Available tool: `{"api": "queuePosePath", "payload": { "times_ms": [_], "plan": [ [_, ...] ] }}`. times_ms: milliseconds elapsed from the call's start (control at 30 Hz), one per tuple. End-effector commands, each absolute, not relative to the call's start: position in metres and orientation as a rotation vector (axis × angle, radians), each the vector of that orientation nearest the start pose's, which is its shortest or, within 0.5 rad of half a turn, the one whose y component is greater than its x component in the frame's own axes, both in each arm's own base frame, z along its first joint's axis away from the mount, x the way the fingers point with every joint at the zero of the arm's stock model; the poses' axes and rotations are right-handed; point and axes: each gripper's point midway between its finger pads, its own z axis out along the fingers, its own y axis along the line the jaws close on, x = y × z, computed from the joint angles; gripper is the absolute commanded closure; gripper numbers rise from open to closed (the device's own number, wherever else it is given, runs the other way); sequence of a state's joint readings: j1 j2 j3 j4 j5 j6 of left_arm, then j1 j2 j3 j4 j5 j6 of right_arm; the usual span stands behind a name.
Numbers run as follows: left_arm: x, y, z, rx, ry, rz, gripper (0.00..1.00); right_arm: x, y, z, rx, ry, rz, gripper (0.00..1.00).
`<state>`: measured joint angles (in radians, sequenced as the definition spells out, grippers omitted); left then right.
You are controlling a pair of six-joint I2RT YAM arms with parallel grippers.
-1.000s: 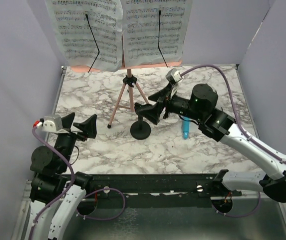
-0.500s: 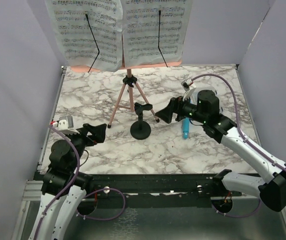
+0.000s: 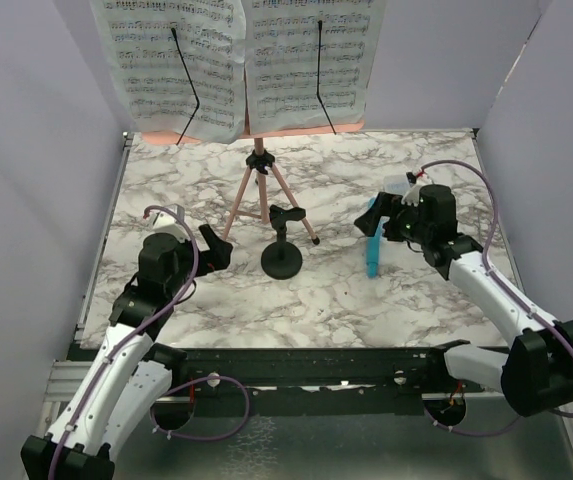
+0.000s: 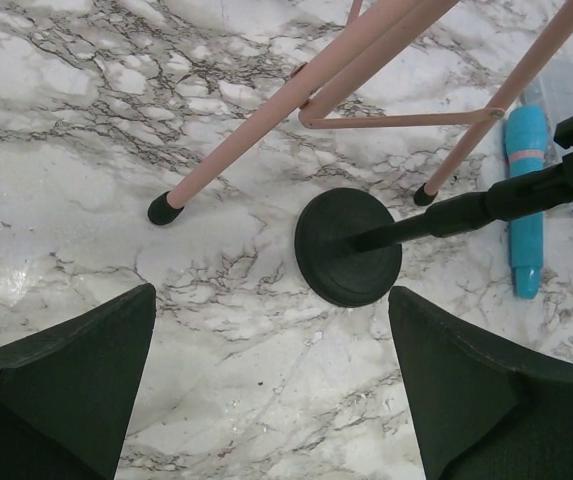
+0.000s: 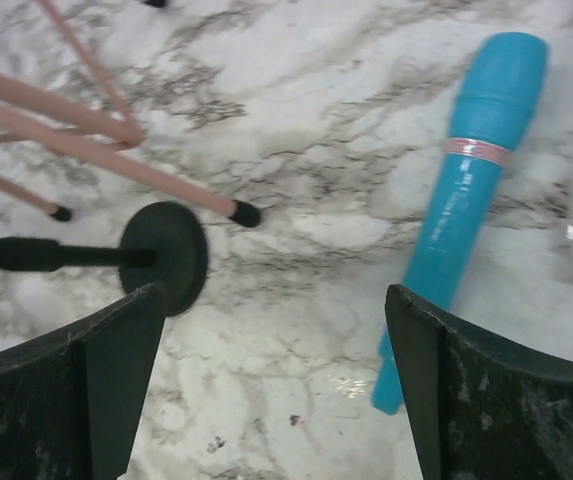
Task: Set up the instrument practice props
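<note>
Lying right of the mic stand (image 4: 349, 247), the blue toy microphone (image 5: 466, 200) looks light, rigid and roll-prone, best pinched across its handle; right gripper (image 5: 274, 300) and left gripper (image 4: 271, 295) gape wide, empty.

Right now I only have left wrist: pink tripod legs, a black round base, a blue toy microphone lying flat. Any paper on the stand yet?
Observer: Yes. Two white sheet-music pages sit side by side on the pink music stand, each under a thin black arm.
Operator: Right claw?
Observer: The right claw is open with nothing held, above the blue toy microphone.
Operator: Mic stand clip?
Observer: Empty. The small black round-based mic stand stands upright.
</note>
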<state>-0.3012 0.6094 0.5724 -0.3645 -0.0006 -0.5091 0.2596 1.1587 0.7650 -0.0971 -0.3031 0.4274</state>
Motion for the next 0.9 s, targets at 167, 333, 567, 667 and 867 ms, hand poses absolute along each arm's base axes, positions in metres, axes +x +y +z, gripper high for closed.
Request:
{"api": "queuePosePath", "payload": {
  "times_ms": [167, 333, 567, 667, 867],
  "plan": [
    [0.266, -0.091, 0.165, -0.18, 2.015, -0.421, 0.01, 0.362, 0.096, 0.091, 0.184, 2.361, 0.232, 0.06],
    [0.266, -0.088, 0.162, -0.165, 1.998, -0.396, 0.01, 0.393, 0.087, 0.068, 0.208, 2.459, 0.07, 0.13],
    [0.267, -0.088, 0.155, -0.163, 2.023, -0.391, 0.01, 0.419, 0.092, 0.058, 0.191, 2.486, 0.048, 0.22],
    [0.267, -0.089, 0.151, -0.162, 2.037, -0.392, 0.01, 0.421, 0.1, 0.047, 0.156, 2.534, 0.08, 0.29],
    [0.267, -0.09, 0.149, -0.17, 2.047, -0.396, 0.01, 0.417, 0.114, 0.024, 0.12, 2.608, 0.161, 0.43]
  ]
}}
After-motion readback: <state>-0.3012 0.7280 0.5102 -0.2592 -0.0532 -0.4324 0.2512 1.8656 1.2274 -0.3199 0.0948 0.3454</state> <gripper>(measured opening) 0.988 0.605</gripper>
